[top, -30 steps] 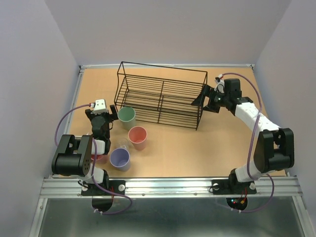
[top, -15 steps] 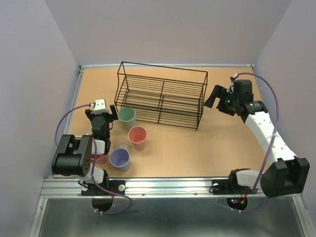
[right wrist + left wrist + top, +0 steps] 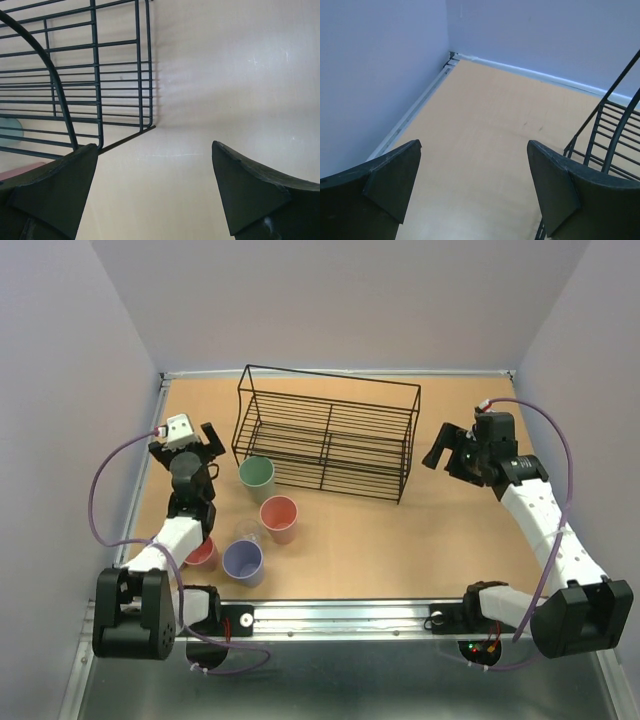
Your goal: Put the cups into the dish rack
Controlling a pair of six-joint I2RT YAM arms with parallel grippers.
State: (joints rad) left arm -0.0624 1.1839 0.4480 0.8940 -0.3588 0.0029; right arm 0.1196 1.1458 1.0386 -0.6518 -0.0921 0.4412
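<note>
The black wire dish rack [image 3: 325, 440] stands at the back middle with nothing in it. It also shows in the left wrist view [image 3: 615, 125] and the right wrist view [image 3: 95, 75]. A green cup [image 3: 257, 473] stands at the rack's front left corner. A salmon cup [image 3: 279, 518], a small clear cup [image 3: 250, 538] and a lavender cup [image 3: 243, 562] stand nearer. Another pink cup [image 3: 203, 555] is partly hidden by the left arm. My left gripper [image 3: 183, 442] [image 3: 474, 145] is open and empty, left of the rack. My right gripper [image 3: 447, 450] [image 3: 154, 145] is open and empty, right of the rack.
Grey walls close the table on the left, back and right. A metal rail [image 3: 340, 615] runs along the near edge. Bare tabletop [image 3: 400, 540] lies in front of the rack.
My left gripper has lifted from beside the green cup and moved toward the far left. My right gripper has pulled back to the right from the rack's end.
</note>
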